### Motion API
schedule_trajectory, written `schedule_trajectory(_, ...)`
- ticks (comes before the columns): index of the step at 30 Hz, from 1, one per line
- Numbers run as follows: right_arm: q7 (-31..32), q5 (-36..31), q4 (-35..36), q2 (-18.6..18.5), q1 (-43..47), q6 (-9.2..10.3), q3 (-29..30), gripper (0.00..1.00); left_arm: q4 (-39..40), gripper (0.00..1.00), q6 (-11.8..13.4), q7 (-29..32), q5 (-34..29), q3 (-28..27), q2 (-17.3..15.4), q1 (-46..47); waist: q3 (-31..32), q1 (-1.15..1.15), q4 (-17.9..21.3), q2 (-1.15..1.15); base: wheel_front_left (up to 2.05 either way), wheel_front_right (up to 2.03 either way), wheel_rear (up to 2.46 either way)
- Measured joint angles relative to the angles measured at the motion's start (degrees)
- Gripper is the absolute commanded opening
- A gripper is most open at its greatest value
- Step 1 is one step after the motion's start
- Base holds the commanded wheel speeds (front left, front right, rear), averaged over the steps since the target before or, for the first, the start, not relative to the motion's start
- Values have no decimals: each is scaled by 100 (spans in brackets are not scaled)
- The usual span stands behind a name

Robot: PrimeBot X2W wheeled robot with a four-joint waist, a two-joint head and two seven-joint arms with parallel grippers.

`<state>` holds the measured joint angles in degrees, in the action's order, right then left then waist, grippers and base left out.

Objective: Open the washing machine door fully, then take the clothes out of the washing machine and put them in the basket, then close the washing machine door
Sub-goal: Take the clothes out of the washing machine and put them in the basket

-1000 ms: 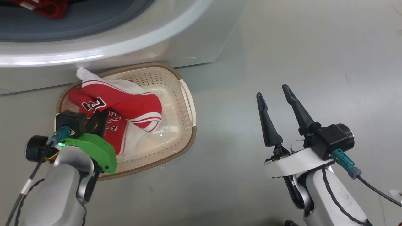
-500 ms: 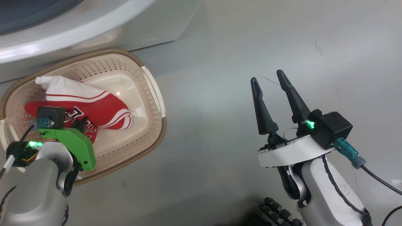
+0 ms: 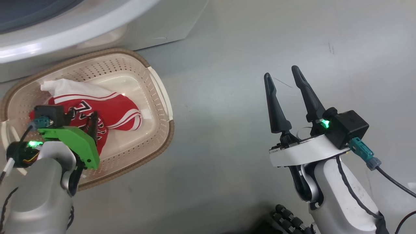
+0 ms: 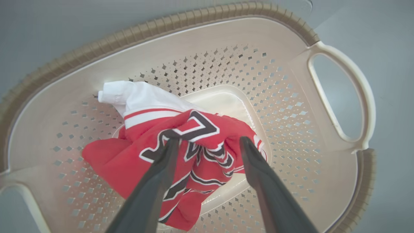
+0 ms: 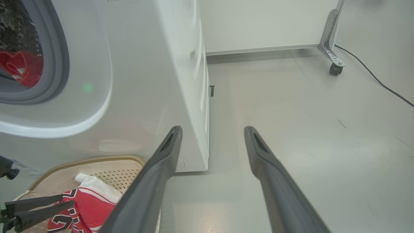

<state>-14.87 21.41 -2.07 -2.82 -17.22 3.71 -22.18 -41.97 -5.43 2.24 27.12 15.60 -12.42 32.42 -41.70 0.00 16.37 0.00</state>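
Currently: left pincer (image 4: pixel 208 142) released, its two dark fingers (image 4: pixel 152 187) spread and pointing down into the cream perforated plastic basket (image 4: pixel 226 35) with the brown woven-look rim. Nothing clamped. Red basketball jersey (image 4: pixel 123 158), with white-and-red striped trim and dark lettering outlined in white, lies crumpled on the basket bottom. A fold of it bulges up between the fingertips; whether the tips touch the cloth I cannot tell. White part of the garment (image 4: pixel 136 94) points toward 10 o'clock in the left wrist view, against the perforated wall. White side handle (image 4: pixel 365 97) at 3 o'clock of that view.

Head view: basket at 9 o'clock on the grey floor (image 3: pixel 227 97), just below the white front-loading washing machine (image 3: pixel 169 19), which runs across 11 o'clock. Right pincer (image 3: pixel 281 73) at 4 o'clock, well apart from the basket, fingers wide, empty, above bare floor.

Right wrist view: washer front at 10 o'clock. Grey rubber gasket (image 5: pixel 61 55) rings the porthole, perforated steel drum (image 5: pixel 13 19) behind it. More red cloth (image 5: pixel 22 68) sits inside the drum at 9 o'clock. Basket corner and jersey at 7 o'clock, at the washer's foot. Black cable (image 5: pixel 372 74) and a castor (image 5: pixel 334 68) at 2 o'clock on the floor.
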Motion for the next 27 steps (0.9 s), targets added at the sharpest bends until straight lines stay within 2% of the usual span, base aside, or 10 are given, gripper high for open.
schedule_trajectory(12, 0, -408, -298, -8, -16, -2, 283, 100, 186, 100, -15, -1039, -7, -7, 500, 129, 409, 0, -504, 0, 0, 0, 0)
schedule_trajectory(18, 0, -504, -419, -167, 4, -3, 458, 100, 413, 100, -16, -1502, -1, -18, 711, 109, 702, 0, -763, 0, 0, 0, 0)
schedule_trajectory(27, 0, -598, -636, -345, 344, -10, 619, 100, 1012, 100, 3, -1652, -63, -26, 799, -206, 1366, 0, -1239, 0, 0, 0, 0)
